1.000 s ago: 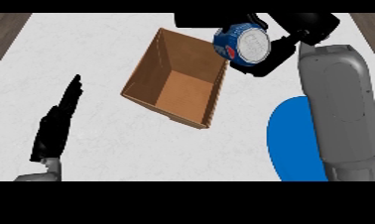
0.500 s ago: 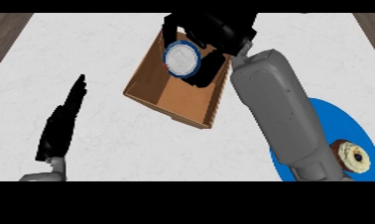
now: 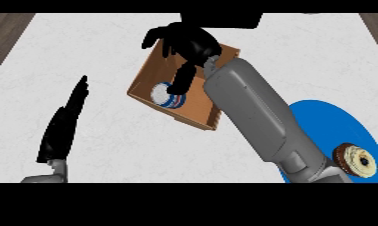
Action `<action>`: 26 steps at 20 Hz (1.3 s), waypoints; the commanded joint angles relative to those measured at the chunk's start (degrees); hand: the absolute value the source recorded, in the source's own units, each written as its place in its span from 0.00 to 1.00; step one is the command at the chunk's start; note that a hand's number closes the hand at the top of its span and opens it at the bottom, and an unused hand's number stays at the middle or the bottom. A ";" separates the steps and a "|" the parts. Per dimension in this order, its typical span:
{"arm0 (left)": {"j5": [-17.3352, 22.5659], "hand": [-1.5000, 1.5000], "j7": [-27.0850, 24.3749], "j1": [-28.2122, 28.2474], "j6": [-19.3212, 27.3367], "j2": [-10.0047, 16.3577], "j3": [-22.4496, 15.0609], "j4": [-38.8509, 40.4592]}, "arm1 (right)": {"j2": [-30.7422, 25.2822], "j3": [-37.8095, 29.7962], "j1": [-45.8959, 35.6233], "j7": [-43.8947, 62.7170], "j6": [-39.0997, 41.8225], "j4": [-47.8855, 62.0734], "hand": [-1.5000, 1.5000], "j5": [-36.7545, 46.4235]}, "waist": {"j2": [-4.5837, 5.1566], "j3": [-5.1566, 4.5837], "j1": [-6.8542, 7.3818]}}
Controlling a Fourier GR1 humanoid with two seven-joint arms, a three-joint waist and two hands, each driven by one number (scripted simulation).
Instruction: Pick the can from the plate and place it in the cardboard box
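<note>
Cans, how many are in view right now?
1. The can lies in the cardboard box, close under the right hand. The right forearm covers part of the box, so another could be hidden.

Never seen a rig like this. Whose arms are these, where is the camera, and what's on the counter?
The single view is taken from the robot's head, looking steeply down at a white counter. The grey forearms with black hands are the robot's own. Its right hand hangs above an open cardboard box with its fingers spread. The blue and white can lies inside the box; a finger or thumb reaches down to it but does not curl round it. The left hand rests open at the left and holds nothing. At the right is a blue plate with a round brown item on it.
</note>
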 commanded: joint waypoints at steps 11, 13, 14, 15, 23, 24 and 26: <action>1.85 0.50 0.83 -2.08 -2.73 1.96 2.13 0.57 | 0.09 -6.58 -3.93 -6.62 -17.89 10.28 0.00 -23.37 | 0.35 0.03 0.80; 1.45 0.50 0.46 -0.65 -1.63 1.12 2.08 0.12 | -1.44 -12.74 -5.46 -9.60 -14.88 12.48 0.00 -24.82 | 0.35 0.04 0.07; -0.11 0.50 -0.73 -1.16 -0.39 0.11 0.94 0.97 | -0.78 -13.47 -3.77 -10.61 -13.96 11.90 0.00 -26.34 | 0.23 0.04 -0.54; 1.40 0.50 1.57 -1.17 -1.59 1.65 2.62 -0.37 | -1.83 -15.81 -3.16 -10.51 -12.33 11.39 0.00 -28.96 | 0.13 0.08 -0.57; -0.69 0.50 1.18 -3.60 -0.55 0.12 0.67 1.18 | -14.63 -27.22 -7.12 -12.65 -9.85 21.38 0.00 -33.34 | 0.63 0.07 -0.15; 0.42 0.50 -1.75 0.51 -0.61 -0.14 1.52 0.98 | -16.25 -27.48 -5.30 -15.72 -8.59 22.34 0.00 -33.04 | 0.52 0.05 0.16; 0.56 0.50 -2.45 -1.07 -1.11 0.65 2.21 2.57 | -19.10 -29.53 -6.11 -17.39 -5.59 26.46 0.00 -34.15 | 0.79 0.06 0.41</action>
